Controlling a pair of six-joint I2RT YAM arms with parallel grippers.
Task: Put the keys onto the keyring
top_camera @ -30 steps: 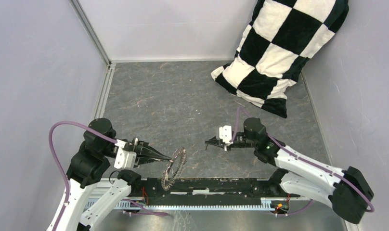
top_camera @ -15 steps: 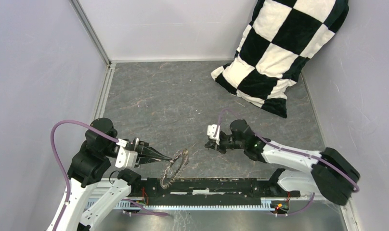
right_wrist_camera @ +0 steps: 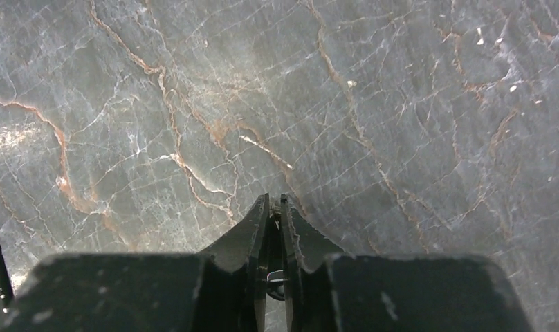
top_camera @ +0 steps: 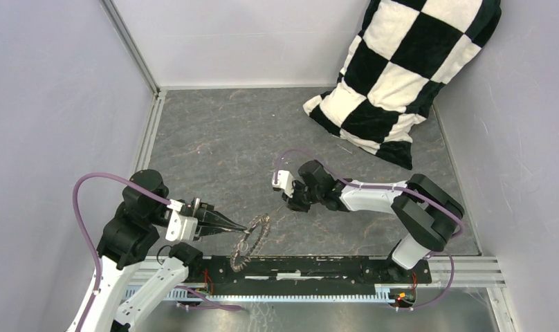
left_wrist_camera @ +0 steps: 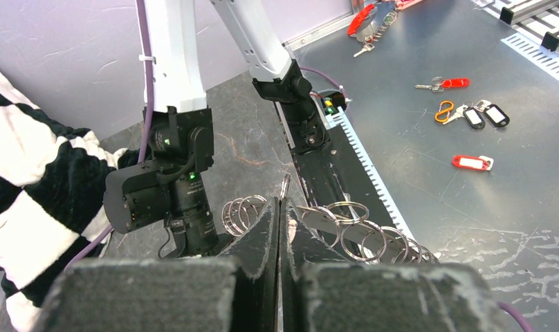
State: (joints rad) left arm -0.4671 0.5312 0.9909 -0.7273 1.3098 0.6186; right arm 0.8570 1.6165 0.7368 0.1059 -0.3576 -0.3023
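The keyring [top_camera: 251,238], a big metal ring crowded with small silvery rings, stands almost upright over the near table edge. My left gripper [top_camera: 248,225] is shut on its upper rim. In the left wrist view the closed fingertips [left_wrist_camera: 279,204] pinch the band, with its loops [left_wrist_camera: 346,221] fanning out on both sides. My right gripper [top_camera: 288,205] points down at the table just right of the ring. Its jaws [right_wrist_camera: 276,200] stand a narrow slit apart, with a tiny key [right_wrist_camera: 275,277], black head and silvery metal, lodged across the gap. No other key shows on the table.
A black-and-white checkered pillow [top_camera: 401,69] leans in the back right corner. A black rail [top_camera: 318,266] runs along the near edge under the ring. Several tagged keys [left_wrist_camera: 470,117] lie on the metal surface beyond that rail. Grey walls close off the left, back and right.
The right arm has swung left toward the keyring and tipped its gripper down at the table, and its jaws have parted slightly. The left arm and the ring have not moved.
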